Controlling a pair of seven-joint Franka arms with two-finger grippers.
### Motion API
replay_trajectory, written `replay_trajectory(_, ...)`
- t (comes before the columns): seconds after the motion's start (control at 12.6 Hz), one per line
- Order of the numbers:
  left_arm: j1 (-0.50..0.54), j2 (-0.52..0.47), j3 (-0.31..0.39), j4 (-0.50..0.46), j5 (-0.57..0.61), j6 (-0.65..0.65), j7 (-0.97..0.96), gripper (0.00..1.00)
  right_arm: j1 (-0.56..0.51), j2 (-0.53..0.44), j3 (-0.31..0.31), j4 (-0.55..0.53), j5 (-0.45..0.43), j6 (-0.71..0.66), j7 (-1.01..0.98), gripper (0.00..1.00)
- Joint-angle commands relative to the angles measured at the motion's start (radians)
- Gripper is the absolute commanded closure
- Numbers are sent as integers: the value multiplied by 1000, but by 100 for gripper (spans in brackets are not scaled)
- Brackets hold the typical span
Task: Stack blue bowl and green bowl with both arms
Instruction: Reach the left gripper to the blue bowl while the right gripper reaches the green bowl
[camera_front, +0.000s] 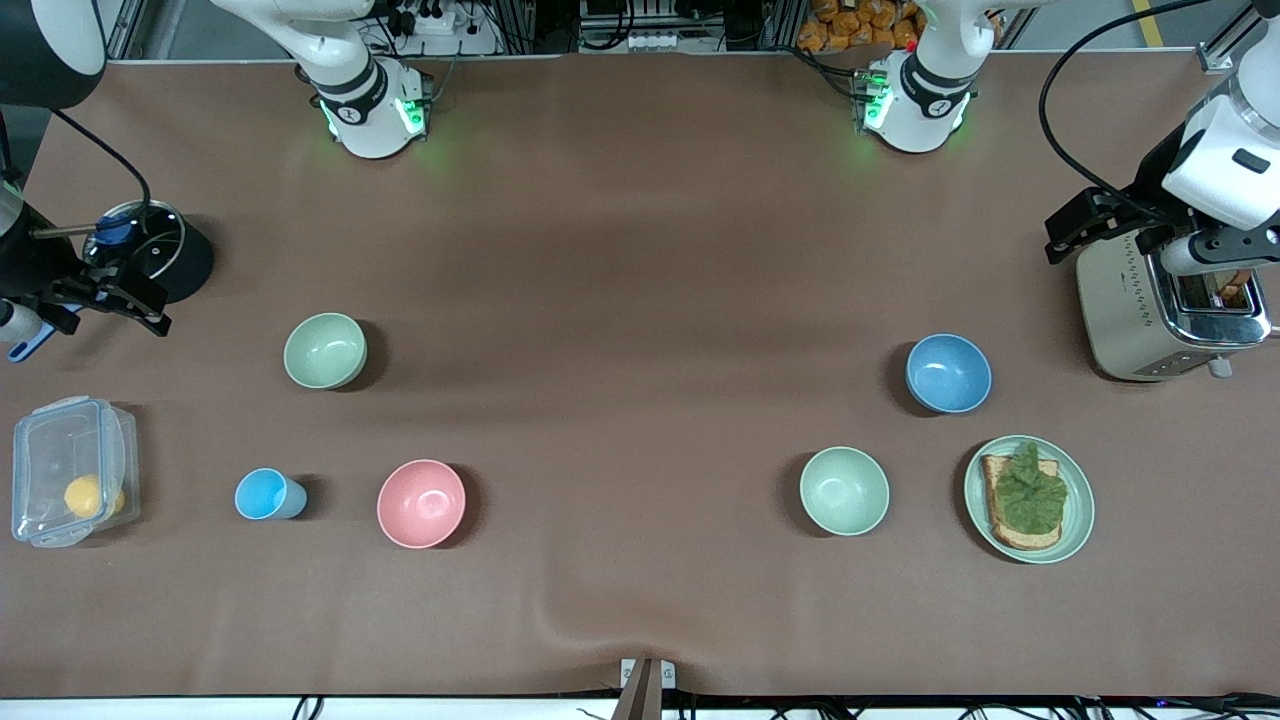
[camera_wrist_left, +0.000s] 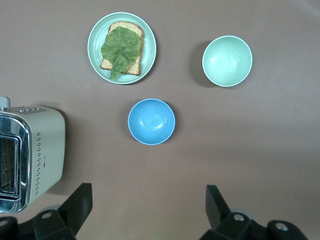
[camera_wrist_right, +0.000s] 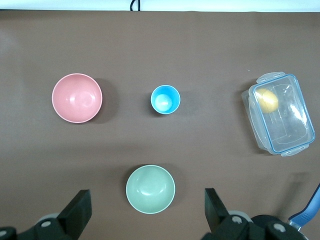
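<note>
Start of task, by the look of it: neither bowl is held and nothing is stacked.

Blue bowl (camera_front: 948, 373) sits upright on the brown table (camera_front: 640, 250), toward the left arm's end, just beside the toaster (camera_front: 1160, 310) and a little nearer the front camera than it. The sage-green bowl (camera_front: 325, 350) stands well apart from it, toward the right arm's end, with the black pot (camera_front: 150, 250) as its closest neighbour there and the pink bowl (camera_front: 421, 503) and small light-blue cup (camera_front: 268, 495) nearer the camera.

A paler mint bowl (camera_front: 844, 490) lies near the blue bowl, beside the plate of toast with a lettuce leaf (camera_front: 1029, 498). This is a likely mix-up; its tint is lighter than the task bowl's.

Left gripper (camera_front: 1105, 228) hangs over the toaster's end of the table, jaws spread wide with nothing between them; its wrist view looks straight down on the blue bowl (camera_wrist_left: 151, 121). Right gripper (camera_front: 110, 300) hovers beside the black pot, jaws likewise spread and empty; its wrist view shows the sage-green bowl (camera_wrist_right: 150, 189) directly below.

Step in hand, as I judge it: approach. Next, each arm needs to descend on its own bowl's rim, one finger inside and one outside, then pinch. One bowl must then be carried toward the other, level, and lowered in concentrically.
</note>
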Motion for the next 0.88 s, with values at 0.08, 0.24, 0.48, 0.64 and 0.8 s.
replay_trajectory(0.08,10,-9,-2,8,-9,-16,19,0,5,-12,8,-6,-7,-10,13,0)
replay_trajectory(0.24,13,-9,-1,8,-9,-16,18,0,5,-12,8,-8,-7,-12,15,0)
replay_trajectory(0.48,11,38,1,6,-10,-13,21,0,3,-8,8,-8,-7,-10,15,0)
replay_trajectory(0.64,14,113,5,6,-4,-13,21,0,2,3,11,-6,-7,-9,13,0)
replay_trajectory(0.8,13,179,5,-3,43,16,22,0,-1,5,11,-4,-7,-10,15,0)
